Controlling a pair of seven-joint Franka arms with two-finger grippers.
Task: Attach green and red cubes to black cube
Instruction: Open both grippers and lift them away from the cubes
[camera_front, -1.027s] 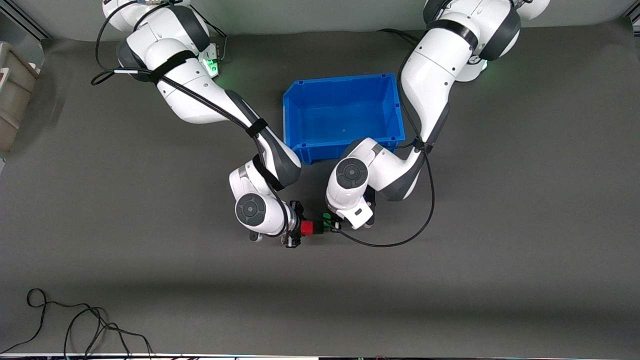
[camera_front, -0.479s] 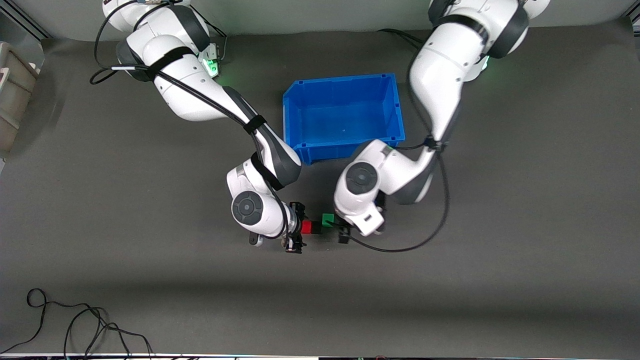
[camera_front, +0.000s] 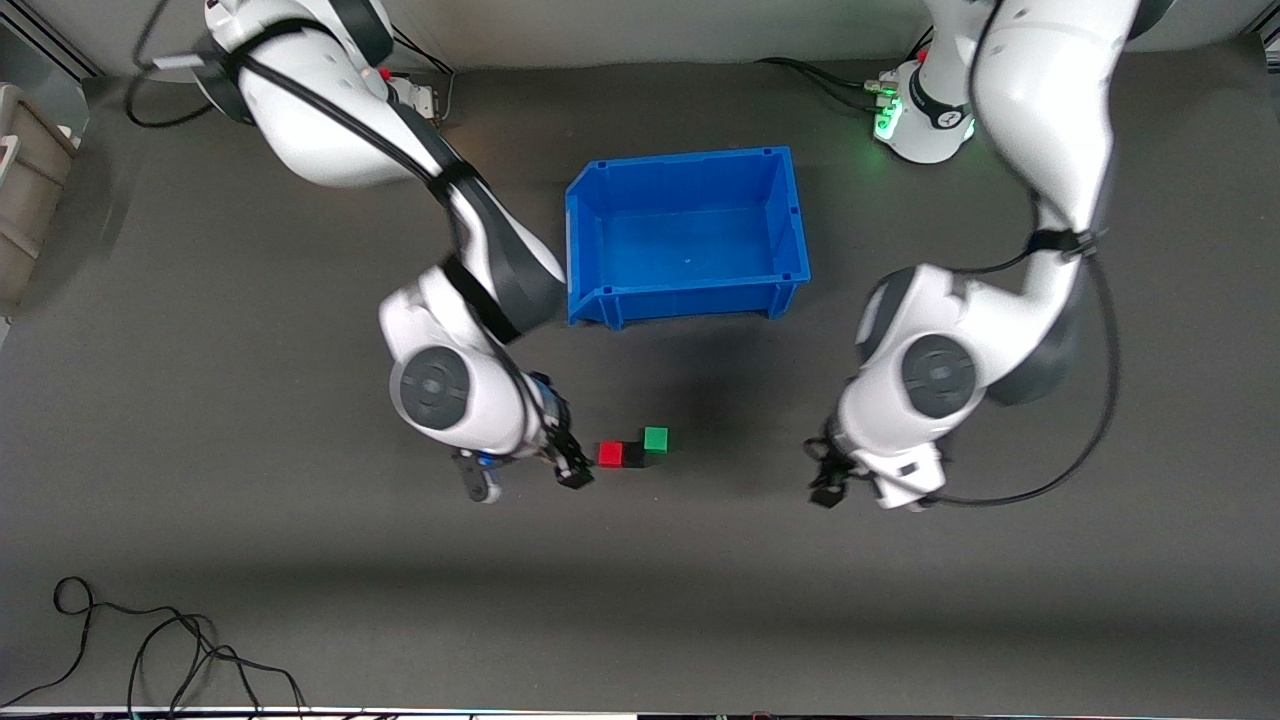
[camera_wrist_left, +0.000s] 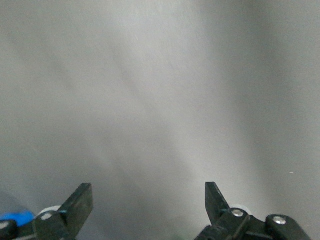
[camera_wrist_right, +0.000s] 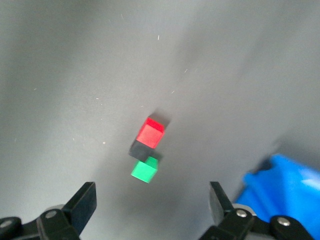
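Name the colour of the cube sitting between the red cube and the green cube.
Black: the black cube joins the red cube and green cube; clearest in the front view.

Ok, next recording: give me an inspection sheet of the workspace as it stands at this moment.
Surface: dark grey mat.
Job's things: red cube, black cube and green cube joined in a row, black in the middle, nearer the front camera than the bin.
Clutter: blue bin, nothing seen inside.
End effectors: left end effector open, toward the left arm's end; right end effector open beside the red cube. Neither holds anything.
Cables: loose black cable at the mat's near edge.
Surroundings: beige container at the right arm's end.
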